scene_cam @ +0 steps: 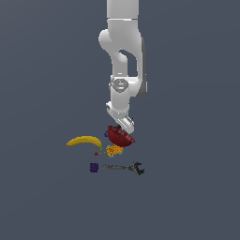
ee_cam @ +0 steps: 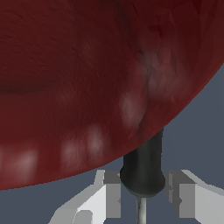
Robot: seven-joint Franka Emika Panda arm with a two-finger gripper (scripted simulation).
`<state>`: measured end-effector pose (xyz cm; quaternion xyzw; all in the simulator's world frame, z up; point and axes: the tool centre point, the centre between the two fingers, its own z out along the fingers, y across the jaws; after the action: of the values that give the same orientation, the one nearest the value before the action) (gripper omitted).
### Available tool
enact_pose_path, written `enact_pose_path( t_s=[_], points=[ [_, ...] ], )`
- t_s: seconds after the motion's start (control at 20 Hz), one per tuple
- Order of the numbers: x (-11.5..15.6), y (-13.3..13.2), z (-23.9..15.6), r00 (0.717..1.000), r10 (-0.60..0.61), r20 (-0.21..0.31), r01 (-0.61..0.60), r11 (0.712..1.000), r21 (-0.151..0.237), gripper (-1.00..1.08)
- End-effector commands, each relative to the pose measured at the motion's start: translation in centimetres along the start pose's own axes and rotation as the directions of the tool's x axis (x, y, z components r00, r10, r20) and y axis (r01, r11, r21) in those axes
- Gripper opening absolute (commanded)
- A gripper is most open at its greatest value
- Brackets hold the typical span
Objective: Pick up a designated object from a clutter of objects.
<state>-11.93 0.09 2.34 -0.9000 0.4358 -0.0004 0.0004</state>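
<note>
Wrist view | hand [ee_cam: 142,199] straddling screwdriver [ee_cam: 143,170] handle, fingers closed, seemingly touching | handle running under red bowl [ee_cam: 87,78]

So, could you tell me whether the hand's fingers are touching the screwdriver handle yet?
Touching. In the wrist view, the hand straddles the screwdriver handle, with no gap visible between the handle's wide end and either finger.

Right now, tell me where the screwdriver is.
In the wrist view the screwdriver stands between the gripper fingers, partly under the dark red bowl.
</note>
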Motion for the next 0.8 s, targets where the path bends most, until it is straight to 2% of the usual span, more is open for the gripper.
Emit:
enact_pose_path(
  t_s=[0.0, 0.35, 0.75],
  points=[
    [0.0, 0.0, 0.0, 1.000, 0.000, 0.000, 0.000, 1.000, 0.000, -1.00],
    [-0.1, -1.0, -1.2, 1.000, 0.000, 0.000, 0.000, 1.000, 0.000, -1.00],
    [-0.4, -4.0, -4.7, 1.000, 0.000, 0.000, 0.000, 1.000, 0.000, -1.00]
  ],
)
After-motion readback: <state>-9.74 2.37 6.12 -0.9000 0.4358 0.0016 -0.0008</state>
